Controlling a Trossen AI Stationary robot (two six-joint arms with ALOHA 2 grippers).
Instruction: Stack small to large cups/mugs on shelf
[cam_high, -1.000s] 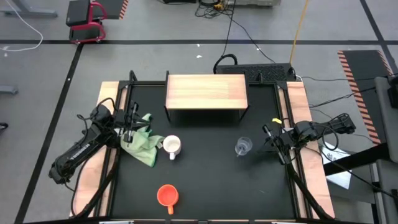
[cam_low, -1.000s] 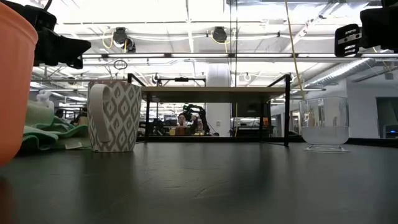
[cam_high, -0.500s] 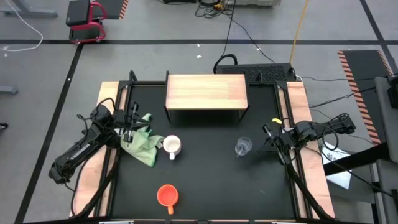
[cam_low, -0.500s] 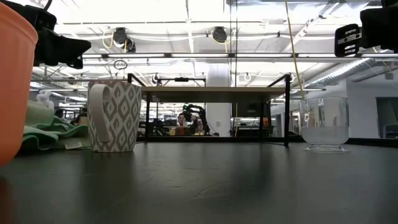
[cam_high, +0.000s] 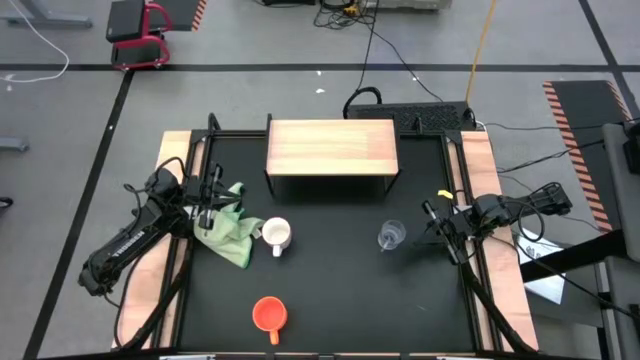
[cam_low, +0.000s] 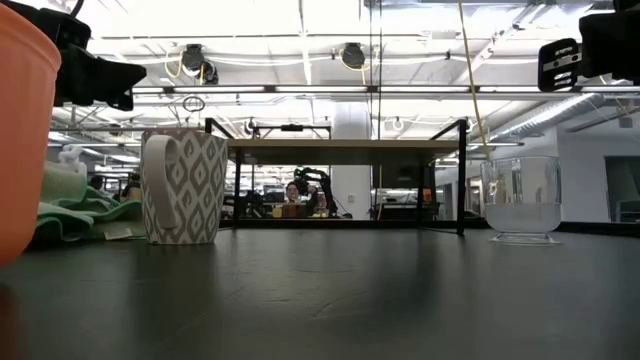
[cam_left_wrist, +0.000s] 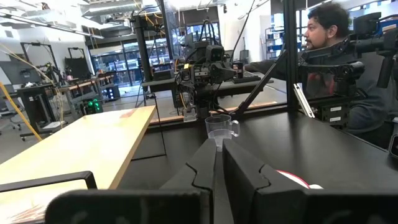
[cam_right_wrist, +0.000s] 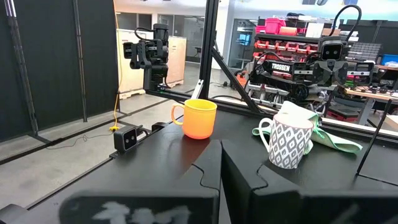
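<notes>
- Shelf (cam_high: 331, 146) stands at the table's (cam_high: 340, 290) far edge.
- White mug (cam_high: 277, 236) sits left of centre, just beside the cloth (cam_high: 230, 227).
- Glass cup (cam_high: 390, 237) sits right of centre.
- Orange mug (cam_high: 269, 315) stands near the front edge.

Crumpled green cloth (cam_high: 229, 226) on black table (cam_high: 340, 290)

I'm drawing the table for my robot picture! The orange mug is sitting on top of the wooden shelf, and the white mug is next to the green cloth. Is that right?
Not quite. The orange mug is not on the shelf; the high view shows it down on the black table, near the front edge, with nothing on the shelf top. The rest is right: the white mug sits beside the green cloth.
</notes>
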